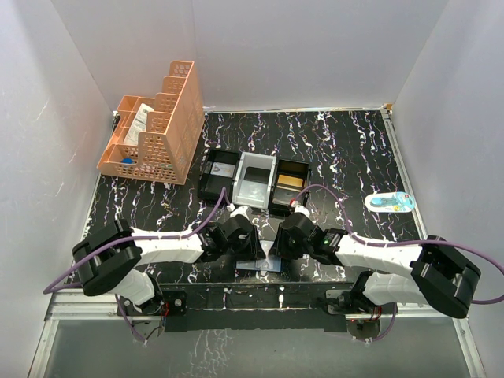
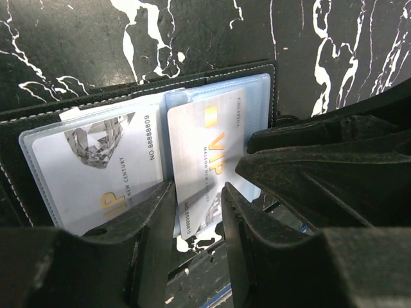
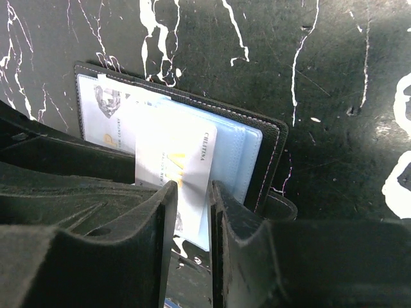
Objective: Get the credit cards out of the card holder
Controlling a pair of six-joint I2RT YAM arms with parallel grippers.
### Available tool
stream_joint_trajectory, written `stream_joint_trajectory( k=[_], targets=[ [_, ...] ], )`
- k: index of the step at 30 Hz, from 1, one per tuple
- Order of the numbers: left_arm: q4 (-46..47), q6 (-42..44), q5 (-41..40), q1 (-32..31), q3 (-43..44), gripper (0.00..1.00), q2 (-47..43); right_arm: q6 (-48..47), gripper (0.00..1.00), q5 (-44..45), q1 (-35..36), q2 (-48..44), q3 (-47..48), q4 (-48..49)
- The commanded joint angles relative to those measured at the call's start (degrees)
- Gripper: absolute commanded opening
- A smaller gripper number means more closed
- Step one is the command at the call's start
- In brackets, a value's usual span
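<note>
While no card lies free on the black, white-veined marble-look table, the job looks barely begun: the first extraction is in hand and nothing is finished. The flat, dark, stitched-edge bifold card holder lies open, sleeves up, at the near edge of the table between the two arm bases, and both arms meet over it. One silvery-white plastic VIP card sticks partly out of the pale-blue clear sleeve on one panel, its near end overhanging the holder's edge towards the cameras. A second white VIP card printed with a diamond sits fully inside the sleeve of the other panel, untouched. The left gripper has its jaws at a narrowish gap, and the loose end of the silvery card shows in that gap. The right gripper has its jaws narrower, with the same card filling the slit between them. Whether either pair actually pinches the card or merely stands over it, I cannot tell from these views. By my reckoning nearly everything is left: drawing this card clear, then working out the diamond card, and any more that may lie hidden behind them, which the pictures do not show.
</note>
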Motion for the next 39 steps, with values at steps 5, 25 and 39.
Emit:
stream_joint_trajectory(
  k=[5, 25, 39],
  targets=[
    [1.83, -0.32, 0.48, -0.12, 1.35, 0.29, 0.75, 0.06, 0.24, 2.52, 0.03, 0.21, -0.83, 1.46],
    [3.26, -2.3, -0.63, -0.12, -0.3, 0.18, -2.12, 0.24, 0.24, 3.72, -0.1, -0.27, -0.84, 0.57],
    [15.65, -6.4, 1.56, -0.03, -6.72, 0.13, -2.82, 0.76, 0.24, 2.88, -0.16, -0.28, -1.61, 1.98]
  ],
)
